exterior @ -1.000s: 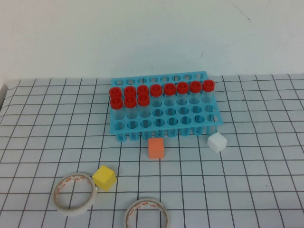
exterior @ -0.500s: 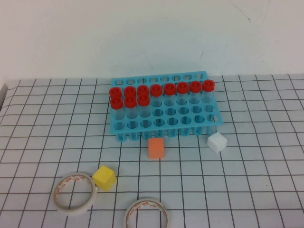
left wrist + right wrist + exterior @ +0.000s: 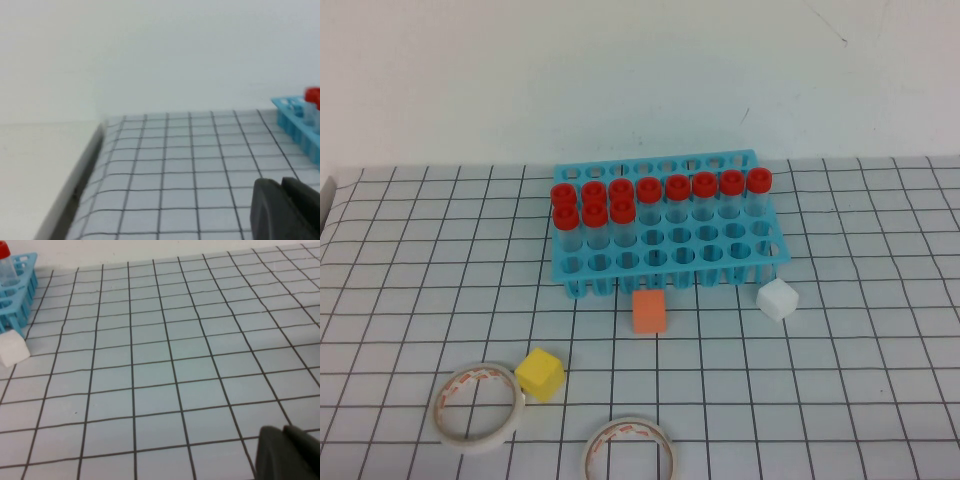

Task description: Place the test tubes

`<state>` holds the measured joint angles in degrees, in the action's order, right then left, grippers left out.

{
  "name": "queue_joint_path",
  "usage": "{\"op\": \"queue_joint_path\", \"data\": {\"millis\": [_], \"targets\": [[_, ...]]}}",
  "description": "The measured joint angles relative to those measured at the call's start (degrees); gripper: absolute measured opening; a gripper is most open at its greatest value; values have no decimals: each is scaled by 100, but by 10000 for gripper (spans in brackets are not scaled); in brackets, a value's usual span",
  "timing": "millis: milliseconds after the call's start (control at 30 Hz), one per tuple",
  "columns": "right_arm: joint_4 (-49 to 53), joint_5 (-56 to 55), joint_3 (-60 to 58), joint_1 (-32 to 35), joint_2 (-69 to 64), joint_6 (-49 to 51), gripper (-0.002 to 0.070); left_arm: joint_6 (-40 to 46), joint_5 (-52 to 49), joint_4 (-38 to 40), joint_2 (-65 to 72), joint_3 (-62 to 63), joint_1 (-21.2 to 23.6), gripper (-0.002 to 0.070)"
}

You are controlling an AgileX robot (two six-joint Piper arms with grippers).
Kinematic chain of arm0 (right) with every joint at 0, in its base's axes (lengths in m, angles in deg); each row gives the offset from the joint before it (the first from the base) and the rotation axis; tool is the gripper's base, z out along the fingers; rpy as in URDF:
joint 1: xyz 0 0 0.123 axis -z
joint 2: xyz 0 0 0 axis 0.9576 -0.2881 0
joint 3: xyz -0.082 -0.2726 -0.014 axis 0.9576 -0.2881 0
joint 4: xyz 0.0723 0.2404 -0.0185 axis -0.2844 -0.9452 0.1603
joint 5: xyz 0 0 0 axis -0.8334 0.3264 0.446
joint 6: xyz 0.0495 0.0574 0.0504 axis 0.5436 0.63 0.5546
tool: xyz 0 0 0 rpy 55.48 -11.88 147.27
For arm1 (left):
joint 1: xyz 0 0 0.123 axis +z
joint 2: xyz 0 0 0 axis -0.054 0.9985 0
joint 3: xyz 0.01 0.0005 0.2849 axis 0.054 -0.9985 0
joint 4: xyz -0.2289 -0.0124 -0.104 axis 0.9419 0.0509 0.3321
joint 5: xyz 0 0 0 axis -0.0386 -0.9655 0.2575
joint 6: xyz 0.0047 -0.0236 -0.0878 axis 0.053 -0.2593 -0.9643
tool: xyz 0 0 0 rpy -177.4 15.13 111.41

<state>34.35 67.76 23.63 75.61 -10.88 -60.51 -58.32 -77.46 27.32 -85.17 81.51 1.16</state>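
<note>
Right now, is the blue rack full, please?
Partly full: eleven red-capped test tubes; front rows empty. Left gripper shut, left of blue rack; right gripper shut, right of it.

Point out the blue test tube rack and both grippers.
blue test tube rack (image 3: 670, 269), high view, front rim
left gripper (image 3: 281, 183), left wrist view, between shut fingertips, over mat (image 3: 175, 165)
right gripper (image 3: 284, 430), right wrist view, between shut fingertips, over mat

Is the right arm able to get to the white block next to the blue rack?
Probably yes. The right gripper, jaws shut, hangs over bare mat, nothing between it and the white block. The left gripper is on the rack's left side.
</note>
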Motion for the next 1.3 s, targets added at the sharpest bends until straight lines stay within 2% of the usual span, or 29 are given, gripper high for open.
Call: {"op": "queue_joint_path", "data": {"millis": [167, 267, 367, 500, 667, 1300], "targets": [[0, 0, 0, 0, 0, 0, -1, -9, 49, -192, 0, -126, -517, -1], [0, 0, 0, 0, 0, 0, -1, -9, -235, -286, 0, -126, -579, -1], [0, 4, 0, 0, 0, 0, -1, 213, -549, -351, 0, -126, -576, -1], [0, 27, 0, 0, 0, 0, -1, 991, -1206, -361, 0, -126, -527, -1], [0, 27, 0, 0, 0, 0, -1, 1556, -1338, -340, 0, -116, -515, -1], [4, 39, 1, 0, 0, 4, -1, 1655, -1341, -340, 0, -116, -469, -1]]}}
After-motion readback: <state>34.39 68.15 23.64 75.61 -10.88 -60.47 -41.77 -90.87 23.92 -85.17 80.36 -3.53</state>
